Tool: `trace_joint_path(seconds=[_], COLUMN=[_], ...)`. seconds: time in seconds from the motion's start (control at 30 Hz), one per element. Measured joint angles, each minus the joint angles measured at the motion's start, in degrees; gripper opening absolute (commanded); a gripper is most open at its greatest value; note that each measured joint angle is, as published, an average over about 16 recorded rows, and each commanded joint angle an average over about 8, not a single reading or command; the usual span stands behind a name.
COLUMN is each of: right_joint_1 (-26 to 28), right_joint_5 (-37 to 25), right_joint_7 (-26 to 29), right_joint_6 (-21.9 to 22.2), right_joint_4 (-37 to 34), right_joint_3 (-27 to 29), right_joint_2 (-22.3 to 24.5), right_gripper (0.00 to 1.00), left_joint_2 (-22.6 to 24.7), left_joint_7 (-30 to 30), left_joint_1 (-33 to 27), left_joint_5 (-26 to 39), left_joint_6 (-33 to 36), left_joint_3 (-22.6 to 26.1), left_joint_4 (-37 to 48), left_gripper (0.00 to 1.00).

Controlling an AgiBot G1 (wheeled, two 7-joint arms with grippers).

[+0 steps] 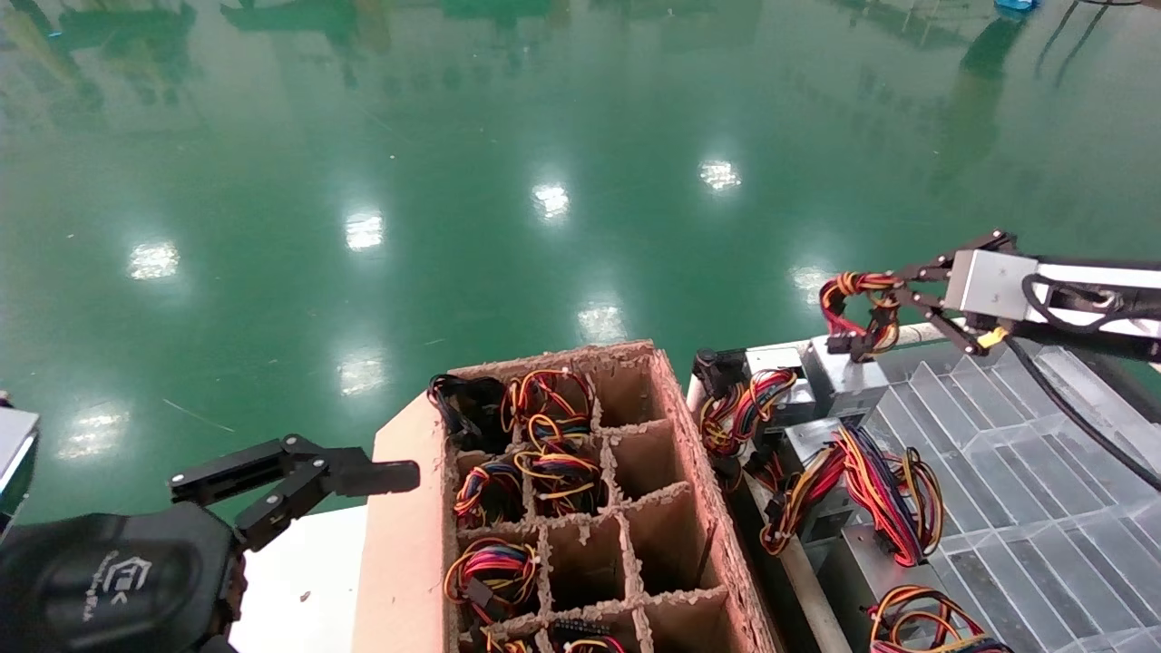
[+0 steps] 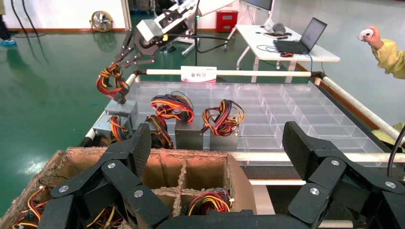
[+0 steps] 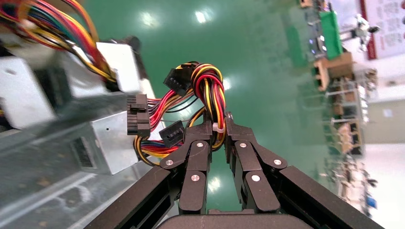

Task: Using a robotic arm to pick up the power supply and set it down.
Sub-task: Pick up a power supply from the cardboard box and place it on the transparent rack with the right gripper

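Observation:
The power supply point(image 1: 848, 374) is a small silver box at the far left corner of the clear tray point(image 1: 1016, 472). Its looped red, yellow and black wires point(image 1: 853, 299) rise from it. My right gripper point(image 1: 878, 313), on a silver boxy body, is shut on that wire loop. In the right wrist view the dark fingers point(image 3: 200, 138) pinch the bundle point(image 3: 210, 90), with the silver box point(image 3: 107, 143) beside it. I cannot tell whether the box rests on the tray or hangs just above it. My left gripper point(image 1: 381, 476) is open near the cardboard box, holding nothing.
A cardboard divider box point(image 1: 676, 435) holds wire bundles in several cells, just in front of my left gripper point(image 2: 217, 143). Several more power supplies point(image 1: 816, 453) stand along the tray's left side. A white rail point(image 2: 248, 73) borders the tray. Green floor lies beyond.

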Motion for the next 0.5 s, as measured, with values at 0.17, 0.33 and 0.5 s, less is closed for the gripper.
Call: trace_joint_path(seconds=[0.17,0.33,0.5], right_joint_1=[-0.05,-0.23,-0.61], right_joint_5=[-0.34,-0.37,-0.14], right_joint_7=[0.48,0.79,0.89], right_joint_6=[-2.46,-3.58,-3.39], right_joint_4=[-0.14,-0.2,-0.22], right_joint_3=[-0.23,-0.25,-0.09], right_joint_2=[0.04,0.03,-0.09], right_gripper=[0.0,0.0,0.0], left_joint_2=[-0.01,-0.01,-0.02], left_joint_7=[0.01,0.02,0.02], left_joint_1=[0.0,-0.01,-0.01], left_joint_5=[-0.01,-0.02,-0.03], left_joint_6=[-0.01,-0.01,-0.02], left_joint_3=[0.02,0.03,0.05], left_joint_4=[0.0,0.0,0.0], left_gripper=[1.0,1.0,1.0])
